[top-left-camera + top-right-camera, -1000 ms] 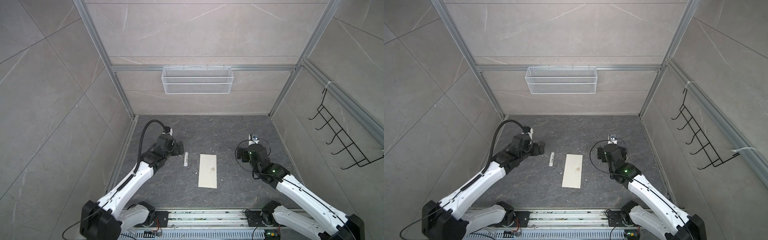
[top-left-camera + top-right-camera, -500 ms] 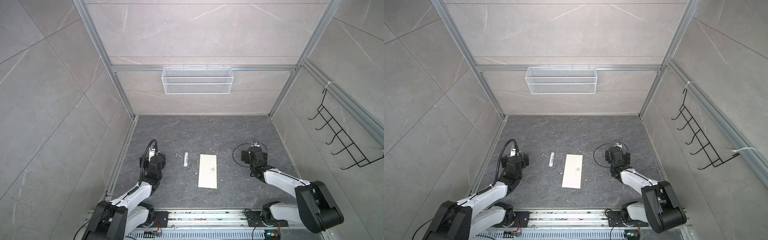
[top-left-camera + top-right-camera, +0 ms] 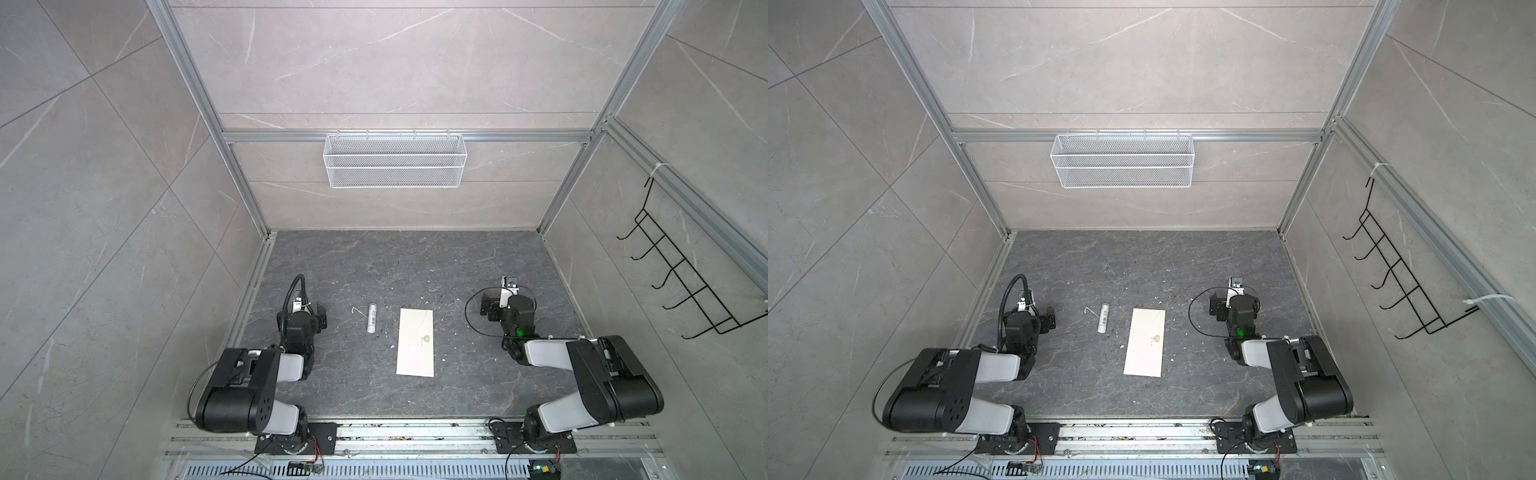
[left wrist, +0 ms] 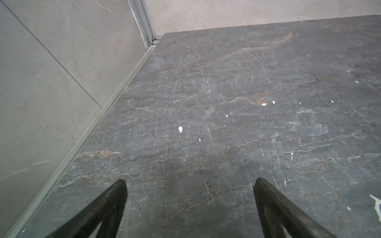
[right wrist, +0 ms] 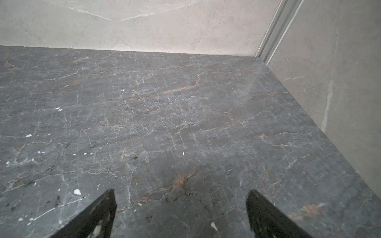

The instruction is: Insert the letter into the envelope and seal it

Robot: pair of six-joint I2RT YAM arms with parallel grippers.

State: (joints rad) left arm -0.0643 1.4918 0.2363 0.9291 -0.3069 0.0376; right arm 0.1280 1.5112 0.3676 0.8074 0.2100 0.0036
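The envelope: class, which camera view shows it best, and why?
A top view: the envelope lies whole and flat, emblem visible; both top views show it about equally. Both wrist views miss it, showing dark tabletop instead.

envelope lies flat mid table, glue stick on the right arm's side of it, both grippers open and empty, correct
No: the glue stick lies on the left arm's side of the envelope, as both top views show. The rest holds.

The dark grey veined tabletop [image 3: 374,257] carries a cream envelope [image 3: 415,343] lying flat, a small white tube [image 3: 371,318] near it, and scattered white scraps [image 4: 180,129].
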